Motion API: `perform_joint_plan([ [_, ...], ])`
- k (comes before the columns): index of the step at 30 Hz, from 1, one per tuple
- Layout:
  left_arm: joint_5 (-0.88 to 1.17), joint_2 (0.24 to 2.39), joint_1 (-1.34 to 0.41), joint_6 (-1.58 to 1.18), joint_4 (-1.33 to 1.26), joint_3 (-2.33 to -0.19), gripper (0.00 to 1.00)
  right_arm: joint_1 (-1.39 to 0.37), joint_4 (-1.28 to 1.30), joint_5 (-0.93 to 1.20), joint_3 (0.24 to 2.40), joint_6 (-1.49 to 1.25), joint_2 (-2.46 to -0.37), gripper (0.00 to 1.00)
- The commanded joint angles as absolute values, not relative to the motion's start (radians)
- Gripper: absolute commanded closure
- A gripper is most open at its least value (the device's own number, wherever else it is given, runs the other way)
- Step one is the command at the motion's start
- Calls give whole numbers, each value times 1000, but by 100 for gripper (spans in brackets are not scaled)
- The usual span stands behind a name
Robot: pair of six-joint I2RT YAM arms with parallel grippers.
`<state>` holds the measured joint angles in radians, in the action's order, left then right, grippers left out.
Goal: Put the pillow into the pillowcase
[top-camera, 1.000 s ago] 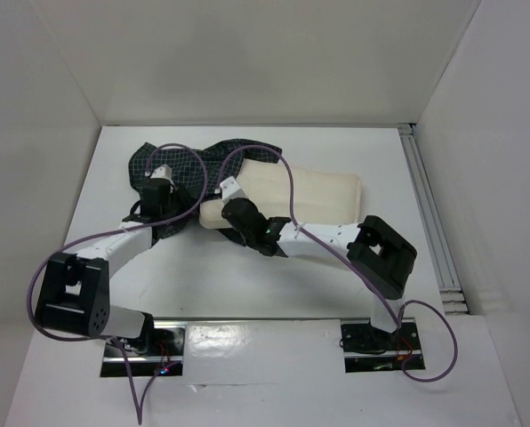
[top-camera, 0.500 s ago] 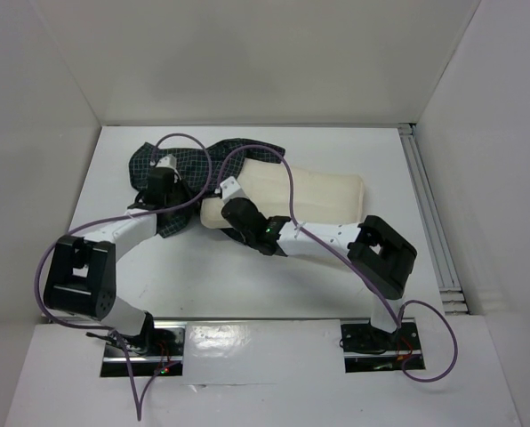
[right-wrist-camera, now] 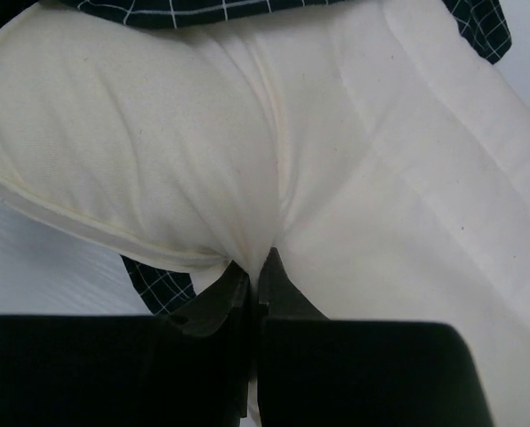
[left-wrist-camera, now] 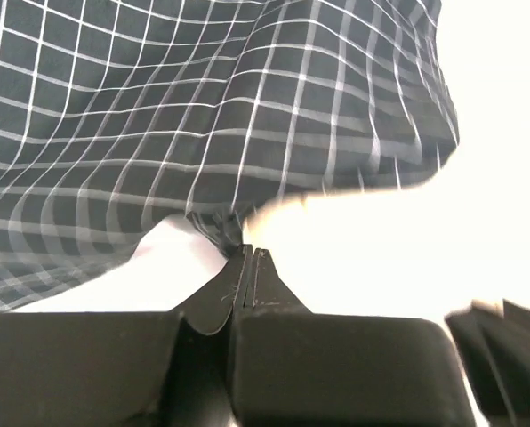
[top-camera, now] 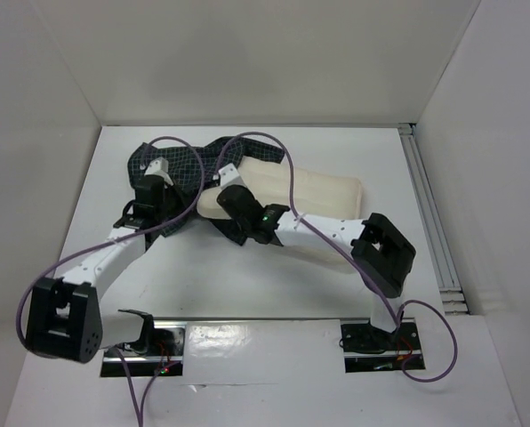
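Note:
The cream pillow [top-camera: 323,191] lies across the table's middle, its left end tucked against the dark checked pillowcase [top-camera: 185,160], which is crumpled at the back left. My right gripper [top-camera: 219,197] is shut on a pinch of the pillow's [right-wrist-camera: 158,133] cover near that left end, right gripper [right-wrist-camera: 260,262]. A strip of pillowcase [right-wrist-camera: 163,285] shows under the pillow. My left gripper [top-camera: 161,180] is shut on a fold at the pillowcase's [left-wrist-camera: 203,116] lower edge, left gripper [left-wrist-camera: 248,253], and the cloth hangs from its tips.
White walls enclose the table [top-camera: 274,285] at the back and both sides. An aluminium rail [top-camera: 429,218] runs along the right edge. Purple cables [top-camera: 265,142] loop over both wrists above the pillowcase. Both arm bases sit at the near edge.
My left gripper has shut on the pillowcase's edge, and its elbow has swung down and to the left. The right gripper has shifted slightly up and back with the pillow's end.

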<state>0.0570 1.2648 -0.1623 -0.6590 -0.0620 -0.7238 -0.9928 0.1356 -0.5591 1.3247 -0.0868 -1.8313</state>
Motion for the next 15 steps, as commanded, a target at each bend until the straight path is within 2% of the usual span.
perform_joint_plan([
  [1, 51, 1174, -169, -658, -49, -690, 100, -962, 112, -586, 1426, -126, -1833, 100],
  [10, 116, 1042, -178, -681, -18, -670, 100, -933, 196, -607, 1618, -112, -2006, 100],
  [15, 63, 1028, -187, -681, 11, -670, 100, -923, 178, -562, 1588, -112, -1999, 100],
])
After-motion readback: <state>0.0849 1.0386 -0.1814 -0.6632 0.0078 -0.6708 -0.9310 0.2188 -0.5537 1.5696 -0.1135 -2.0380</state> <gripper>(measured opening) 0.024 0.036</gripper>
